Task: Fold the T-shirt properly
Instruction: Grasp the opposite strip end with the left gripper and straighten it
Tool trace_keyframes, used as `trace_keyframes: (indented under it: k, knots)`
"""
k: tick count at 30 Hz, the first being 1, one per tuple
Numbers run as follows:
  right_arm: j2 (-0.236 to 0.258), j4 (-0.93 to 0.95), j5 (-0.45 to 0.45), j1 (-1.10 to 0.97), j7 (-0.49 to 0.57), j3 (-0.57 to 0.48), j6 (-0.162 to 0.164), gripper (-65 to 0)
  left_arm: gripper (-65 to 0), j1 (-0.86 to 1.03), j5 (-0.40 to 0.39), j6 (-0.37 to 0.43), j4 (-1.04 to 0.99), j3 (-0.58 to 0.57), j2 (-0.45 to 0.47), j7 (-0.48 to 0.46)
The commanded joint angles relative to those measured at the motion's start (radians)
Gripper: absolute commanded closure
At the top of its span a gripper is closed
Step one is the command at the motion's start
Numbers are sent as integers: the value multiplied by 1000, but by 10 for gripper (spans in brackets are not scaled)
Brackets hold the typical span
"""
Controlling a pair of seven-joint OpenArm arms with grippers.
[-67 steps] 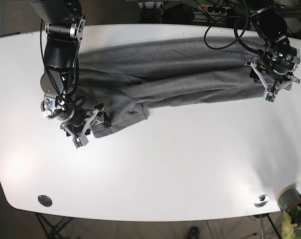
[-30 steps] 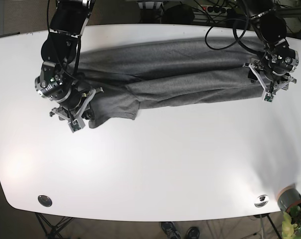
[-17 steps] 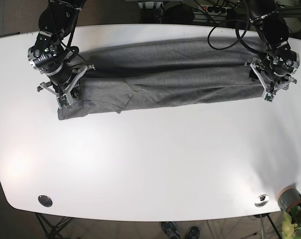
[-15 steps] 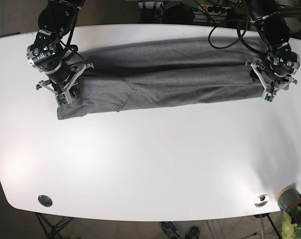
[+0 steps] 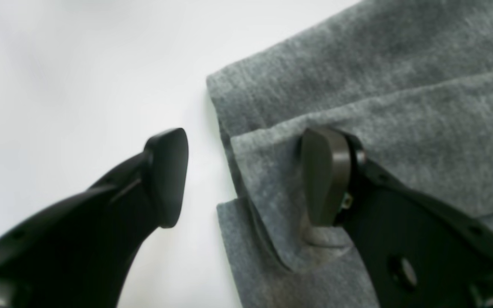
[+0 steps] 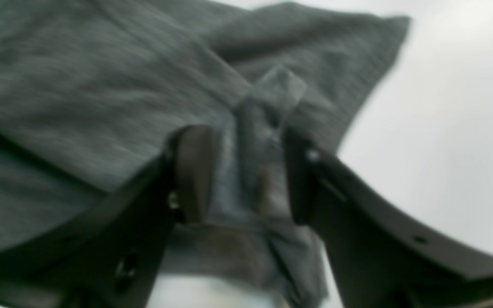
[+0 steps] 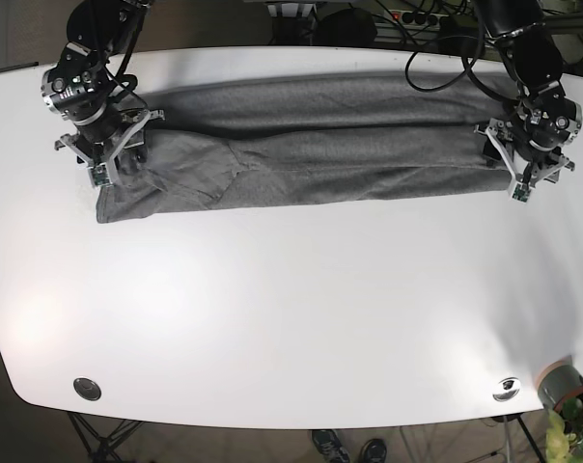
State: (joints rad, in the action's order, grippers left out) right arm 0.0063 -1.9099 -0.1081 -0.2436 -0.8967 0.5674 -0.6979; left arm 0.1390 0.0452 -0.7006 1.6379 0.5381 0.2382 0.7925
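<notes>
Since half a second ago, your right arm has carried its end of the T-shirt further up and outward toward the desk's far left corner in the base view, and the lower fold now lies straighter and longer than before.

You have the T-shirt stretched as a long grey band across the far part of the desk, folded lengthwise, with a lower layer lapping over the upper one.

Your right gripper is opening, its fingers apart around a bunched bit of the grey cloth; the wrist view is blurred, but fabric clearly fills the gap between them. In the base view that gripper sits at the band's left end.

Your left gripper is released: one of the fingers rests over bare desk just beside the hem, the other presses onto the top of the layered corner, and the cloth edge lies between them ungripped. In the base view it sits at the band's right end.
</notes>
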Motion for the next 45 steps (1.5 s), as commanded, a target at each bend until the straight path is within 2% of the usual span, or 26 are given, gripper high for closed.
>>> trace_keyframes:
  k: [1,5,13,17,21,24,28,37,41,45]
  knots:
    - [7,-50,-12,-1,17,3,0,-336,-385,-23,-8,2,55,3,13,-17]
    - [7,-89,-14,0,17,-16,0,-336,-385,-32,-8,2,104,3,-27,-15]
    - [5,-87,-6,11,17,-142,0,-336,-385,-26,-6,2,186,-14,-124,-15]
    - [5,-61,-5,5,17,-183,0,-336,-385,20,-5,2,180,-49,-127,-15]
    - [5,34,-8,5,21,-178,0,-336,-385,49,-1,2,153,-65,-127,-15]
    - [5,129,-11,8,55,-159,0,-336,-385,43,0,2,74,-62,-122,-18]
    - [5,226,-6,3,149,-155,0,-336,-385,40,-1,2,-23,-68,-70,-20]
    - [13,330,-3,109,158,-154,0,-336,-383,-121,2,2,-212,-68,-10,-22]
    - [50,401,-3,192,158,-157,0,-338,-383,-201,3,2,-281,-68,2,-22]
    - [57,462,-3,275,158,-159,0,-338,-383,-286,3,2,-341,-68,14,-23]
